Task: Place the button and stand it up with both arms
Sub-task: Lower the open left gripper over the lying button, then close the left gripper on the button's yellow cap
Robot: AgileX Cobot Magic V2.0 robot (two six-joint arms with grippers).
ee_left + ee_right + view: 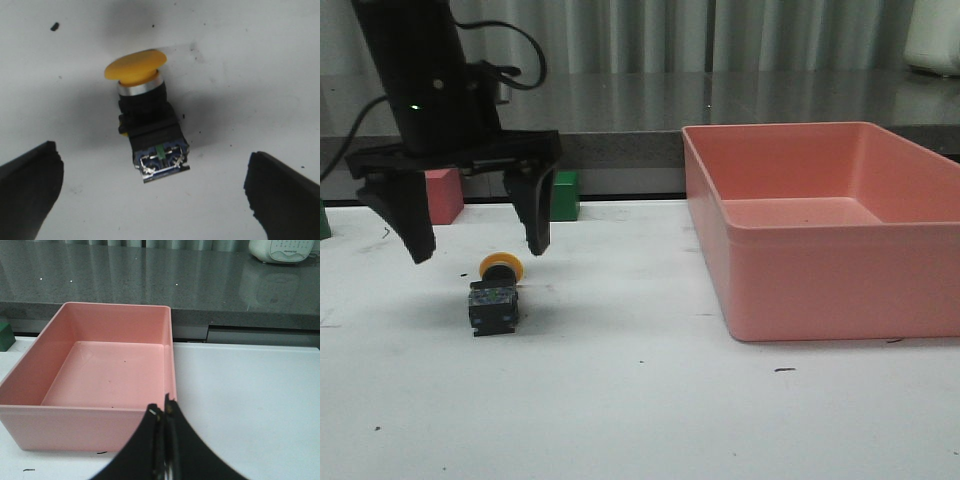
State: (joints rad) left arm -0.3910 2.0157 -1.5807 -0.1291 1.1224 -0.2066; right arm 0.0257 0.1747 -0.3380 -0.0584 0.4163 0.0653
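Note:
The button [495, 292] lies on its side on the white table at the left, its yellow cap toward the back and its black-and-silvery base toward the front. In the left wrist view it [147, 120] lies between the two fingers, touched by neither. My left gripper [478, 248] is open wide and hangs just above and behind the button, empty. My right gripper [164, 410] is shut and empty; it shows only in its own wrist view, by the near right corner of the pink bin. The right arm is out of the front view.
A large pink bin [830, 300] stands on the right half of the table, empty; it also shows in the right wrist view [30, 425]. A red cube [444, 195] and a green cube [564, 196] sit at the back left, behind the left gripper.

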